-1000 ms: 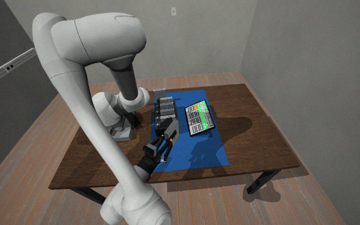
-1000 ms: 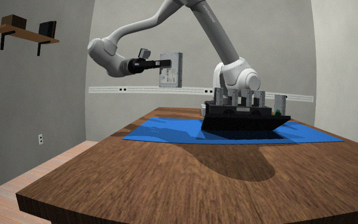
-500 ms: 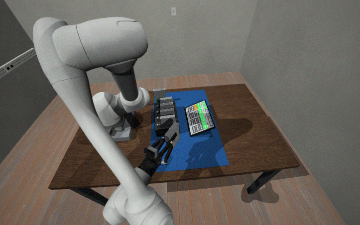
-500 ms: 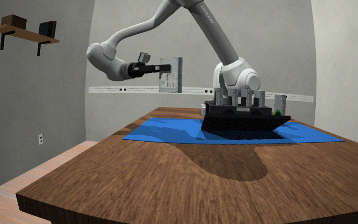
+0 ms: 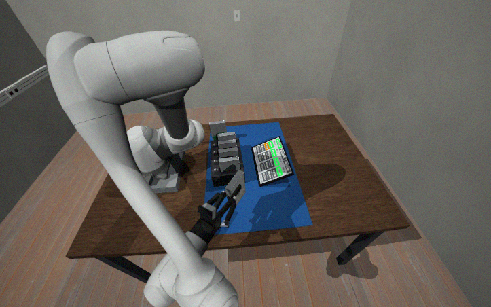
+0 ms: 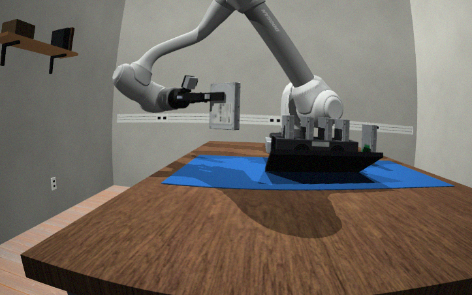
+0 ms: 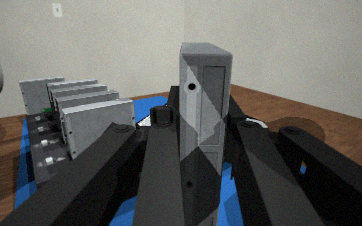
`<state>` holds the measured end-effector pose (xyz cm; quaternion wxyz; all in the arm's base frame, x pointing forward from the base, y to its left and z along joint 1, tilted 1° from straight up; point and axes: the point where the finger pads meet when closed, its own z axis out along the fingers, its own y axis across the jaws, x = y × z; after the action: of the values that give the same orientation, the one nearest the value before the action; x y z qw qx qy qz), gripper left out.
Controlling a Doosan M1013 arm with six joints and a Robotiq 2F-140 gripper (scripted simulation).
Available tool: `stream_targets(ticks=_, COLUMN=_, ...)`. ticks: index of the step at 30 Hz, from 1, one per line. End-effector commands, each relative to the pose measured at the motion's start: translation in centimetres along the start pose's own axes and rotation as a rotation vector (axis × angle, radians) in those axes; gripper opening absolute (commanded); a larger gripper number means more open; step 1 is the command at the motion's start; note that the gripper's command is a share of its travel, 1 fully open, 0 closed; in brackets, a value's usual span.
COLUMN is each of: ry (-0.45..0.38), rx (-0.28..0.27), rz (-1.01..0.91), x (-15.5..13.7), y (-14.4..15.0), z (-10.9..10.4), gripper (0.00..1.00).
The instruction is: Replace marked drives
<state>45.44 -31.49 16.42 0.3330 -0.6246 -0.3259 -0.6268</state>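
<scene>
My gripper (image 5: 229, 196) (image 6: 217, 96) (image 7: 197, 102) is shut on a grey drive (image 5: 235, 185) (image 6: 224, 106) (image 7: 201, 100). It holds the drive upright in the air, above the blue mat (image 5: 278, 206) (image 6: 212, 171) (image 7: 23, 150) and off the near end of the black dock (image 5: 221, 177) (image 6: 292, 146) (image 7: 43, 160). Several grey drives (image 5: 227, 152) (image 6: 314, 128) (image 7: 91, 115) stand in the dock's bays. The bay at the gripper's end shows no drive. Another drive (image 5: 216, 128) (image 6: 369, 137) (image 7: 33, 92) stands upright at the dock's far end. The screen (image 5: 271, 159) lies right of the dock, showing green cells and one orange cell.
The arm's base (image 5: 163, 183) stands on the wooden table (image 5: 335, 183) (image 6: 230, 237) left of the mat. The arm's long links reach over the table's front edge, left of the middle. A wall shelf (image 6: 29, 44) hangs far off to the side.
</scene>
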Motion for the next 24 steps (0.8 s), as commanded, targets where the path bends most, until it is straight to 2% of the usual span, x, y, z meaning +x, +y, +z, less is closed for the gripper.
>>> stream_targets(ticks=1, ry=0.0, rx=0.0, rz=-0.001, x=-0.6, y=0.0, z=0.0, gripper=0.1)
stream_targets(ticks=24, ry=0.0, rx=0.0, rz=-0.001, x=-4.3, y=0.0, z=0.0, gripper=0.1)
